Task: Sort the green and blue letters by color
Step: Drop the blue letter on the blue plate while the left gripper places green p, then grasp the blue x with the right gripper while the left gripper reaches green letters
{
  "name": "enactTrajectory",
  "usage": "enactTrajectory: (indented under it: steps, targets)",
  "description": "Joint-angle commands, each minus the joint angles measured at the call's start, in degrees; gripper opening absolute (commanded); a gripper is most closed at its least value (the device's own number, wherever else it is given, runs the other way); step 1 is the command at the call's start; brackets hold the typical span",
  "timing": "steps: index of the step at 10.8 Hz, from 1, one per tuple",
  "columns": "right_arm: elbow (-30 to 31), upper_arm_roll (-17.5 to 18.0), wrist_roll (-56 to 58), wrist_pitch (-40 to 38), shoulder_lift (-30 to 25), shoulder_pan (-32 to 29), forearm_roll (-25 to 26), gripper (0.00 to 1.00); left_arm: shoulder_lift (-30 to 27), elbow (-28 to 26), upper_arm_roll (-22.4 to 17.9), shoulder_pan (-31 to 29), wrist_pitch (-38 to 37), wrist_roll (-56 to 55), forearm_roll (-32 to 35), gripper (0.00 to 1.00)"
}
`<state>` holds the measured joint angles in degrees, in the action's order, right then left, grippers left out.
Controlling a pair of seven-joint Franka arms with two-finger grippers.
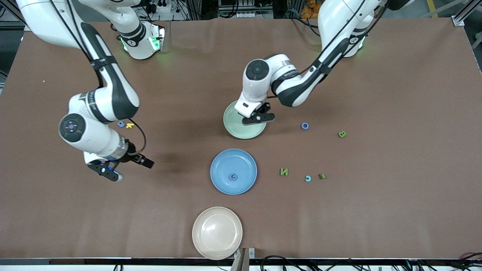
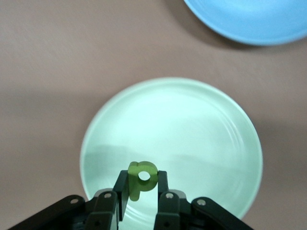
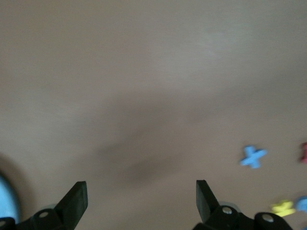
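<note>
In the front view the left gripper covers part of the green plate, and the letter it holds cannot be seen there. The right arm leaves most of a blue letter beside the yellow one in view. The right wrist view is blurred; a red piece is cut off at its edge.

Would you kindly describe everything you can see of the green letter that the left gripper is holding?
The green letter is a small, flat, olive-green piece shaped like a P, with a round hole through its loop; it looks like matte foam or plastic. It is held roughly flat, pinched between the fingers of the left gripper, which touch its side edges. It hangs in the air over the pale green plate, near that plate's rim, not touching it. In the front view the gripper hides it.
</note>
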<state>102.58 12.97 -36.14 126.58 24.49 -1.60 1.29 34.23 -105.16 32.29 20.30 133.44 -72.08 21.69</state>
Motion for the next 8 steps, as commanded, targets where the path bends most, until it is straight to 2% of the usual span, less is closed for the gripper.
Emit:
enactTrajectory:
  steps: [1,3,4,5,6,7,8]
  targets:
    - [11.0,0.7,16.3,2.2,-5.5,-8.4,1.0,1.0,0.8,2.6,-2.9,5.6,-1.9,-6.0,2.0,0.0]
    - [15.6,0.5,20.0,7.5,-6.0,-10.7,3.3,1.0,0.8,4.5,-3.3,6.3,-6.9,-6.2,2.3,0.94]
    - [18.9,0.5,20.7,12.1,-6.0,-12.4,5.5,1.0,1.0,4.7,-4.1,7.4,-7.8,-6.1,3.7,1.0]
    - [21.2,0.5,20.8,15.8,-5.9,-13.2,6.0,0.97,1.4,4.9,-5.1,7.5,-7.8,-5.6,4.8,1.0]
    - [23.3,0.5,21.1,19.4,-5.4,-13.9,6.1,0.85,1.4,5.2,-5.3,7.4,-7.8,-5.4,4.8,1.0]
    - [24.2,0.5,20.9,21.5,-4.7,-14.9,6.0,0.78,1.4,5.6,-5.5,7.0,-7.8,-4.6,4.9,1.0]
    - [24.1,0.5,19.3,21.5,-3.7,-15.4,5.1,0.76,2.1,7.0,-7.1,6.9,-7.8,-2.5,5.6,1.0]
